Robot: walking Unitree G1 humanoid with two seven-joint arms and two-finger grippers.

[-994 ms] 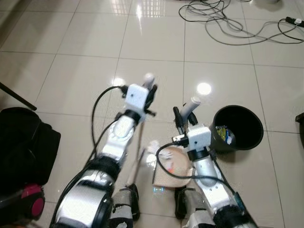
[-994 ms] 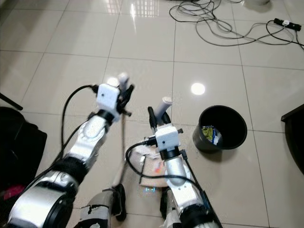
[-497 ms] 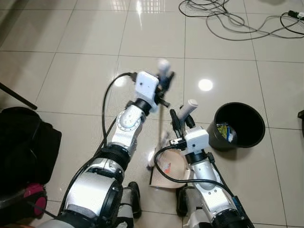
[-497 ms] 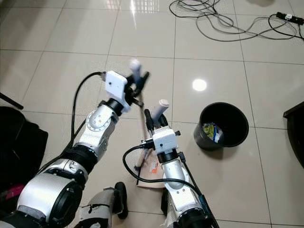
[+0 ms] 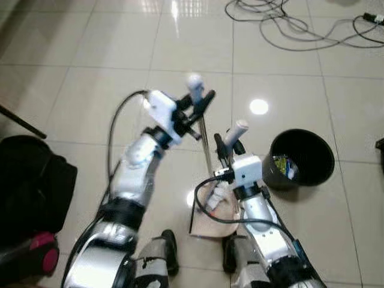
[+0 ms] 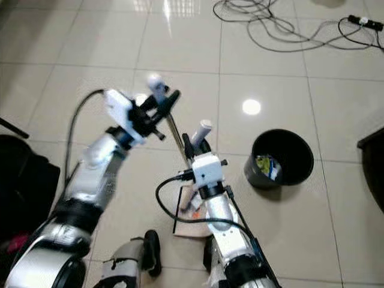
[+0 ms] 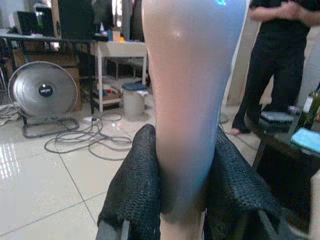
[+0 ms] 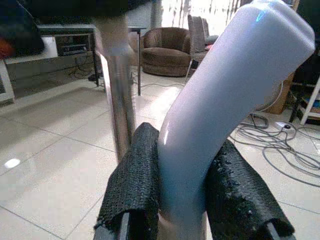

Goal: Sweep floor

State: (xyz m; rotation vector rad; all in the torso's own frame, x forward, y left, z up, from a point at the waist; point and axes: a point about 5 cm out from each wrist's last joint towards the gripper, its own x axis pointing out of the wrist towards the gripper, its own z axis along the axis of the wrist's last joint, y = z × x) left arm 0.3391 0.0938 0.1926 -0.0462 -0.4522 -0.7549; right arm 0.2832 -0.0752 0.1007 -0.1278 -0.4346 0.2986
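My left gripper (image 5: 195, 107) is shut on the pale grip of the broom (image 5: 194, 81), also seen close up as the broom grip (image 7: 192, 100) between black fingers (image 7: 135, 185). The metal broom shaft (image 5: 206, 144) slants down to its head (image 5: 218, 193), which rests over the tan dustpan (image 5: 210, 221) on the floor tiles. My right gripper (image 5: 227, 144) is shut on the dustpan's white handle (image 5: 238, 129), the same dustpan handle (image 8: 220, 115) in the right wrist view. Small scraps lie on the pan by the broom head.
A black bin (image 5: 300, 159) with some litter inside stands just right of my right arm. Cables (image 5: 282, 24) sprawl on the far floor. A black bag (image 5: 30, 180) sits at left. A person (image 7: 280, 65) and a fan (image 7: 45, 92) stand in the room.
The left arm swung the broom rightward: its head moved from left of the dustpan onto the pan, pushing the scraps with it. The right gripper stayed on the dustpan handle.
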